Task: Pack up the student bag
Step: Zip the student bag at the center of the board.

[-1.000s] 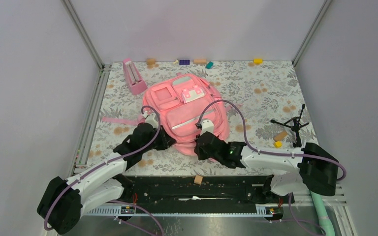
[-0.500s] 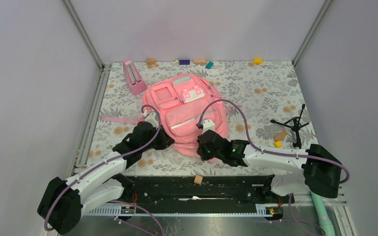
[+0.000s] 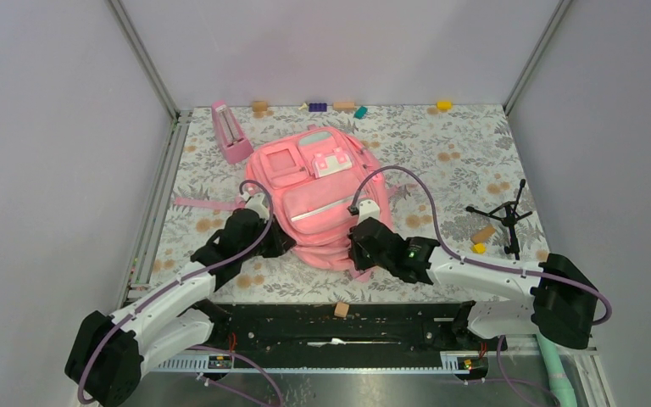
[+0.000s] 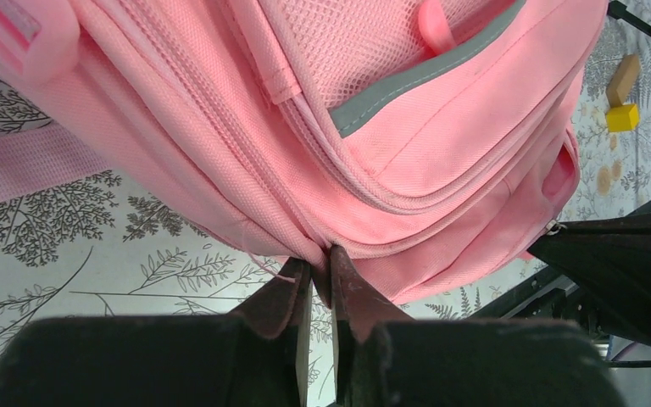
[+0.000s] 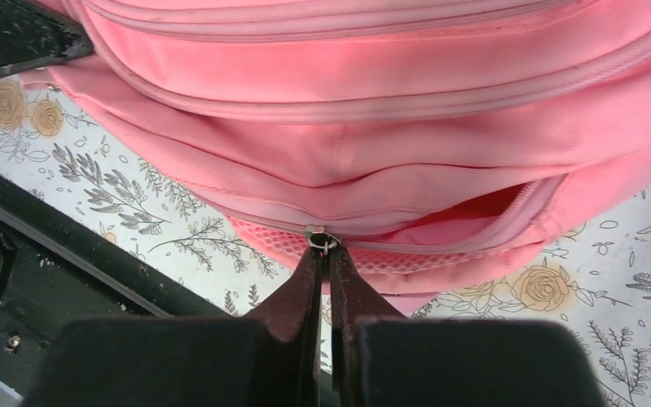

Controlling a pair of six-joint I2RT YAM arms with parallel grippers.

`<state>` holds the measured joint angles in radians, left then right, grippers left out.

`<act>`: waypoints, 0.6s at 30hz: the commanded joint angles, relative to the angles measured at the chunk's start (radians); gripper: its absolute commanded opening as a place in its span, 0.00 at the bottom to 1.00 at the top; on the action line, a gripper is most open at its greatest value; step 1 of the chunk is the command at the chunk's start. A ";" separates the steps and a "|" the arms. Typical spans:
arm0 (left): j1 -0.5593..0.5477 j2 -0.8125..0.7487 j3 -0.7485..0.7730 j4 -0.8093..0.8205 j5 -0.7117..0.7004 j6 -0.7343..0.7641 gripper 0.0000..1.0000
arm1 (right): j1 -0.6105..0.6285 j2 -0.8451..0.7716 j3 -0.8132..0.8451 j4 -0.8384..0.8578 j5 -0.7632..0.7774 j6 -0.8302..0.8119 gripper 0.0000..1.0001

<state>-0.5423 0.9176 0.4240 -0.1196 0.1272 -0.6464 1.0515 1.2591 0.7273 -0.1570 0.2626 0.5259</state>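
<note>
Pinching the large soft pink fabric backpack (image 3: 322, 197), flat on the middle of our floral desk (image 3: 462, 161), left jaws closed on its side seam, right jaws gripping its small metal zipper pull (image 5: 323, 240)

Pink student bag (image 3: 309, 188), flat, face-up, partly unzipped

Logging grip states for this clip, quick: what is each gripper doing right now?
Left gripper: closed, pinching the edge seam of the student bag.
Right gripper: closed on the bag's zipper pull.
</note>
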 commanded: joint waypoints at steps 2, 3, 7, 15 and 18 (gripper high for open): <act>0.038 -0.036 0.038 -0.019 -0.072 0.071 0.00 | -0.042 -0.007 -0.004 -0.051 0.057 -0.039 0.00; 0.041 -0.038 0.039 -0.026 -0.073 0.075 0.00 | -0.046 -0.001 -0.003 -0.050 0.058 -0.038 0.00; 0.057 -0.057 0.041 -0.049 -0.077 0.090 0.00 | -0.058 0.020 -0.007 -0.038 0.050 -0.034 0.00; 0.084 -0.092 0.042 -0.090 -0.093 0.109 0.00 | -0.090 0.027 -0.040 -0.030 0.048 -0.027 0.00; 0.092 -0.104 0.042 -0.101 -0.096 0.114 0.00 | -0.113 0.008 -0.068 -0.029 0.043 -0.030 0.00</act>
<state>-0.4820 0.8543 0.4240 -0.1879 0.1257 -0.5983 0.9913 1.2854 0.7074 -0.1215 0.2386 0.5190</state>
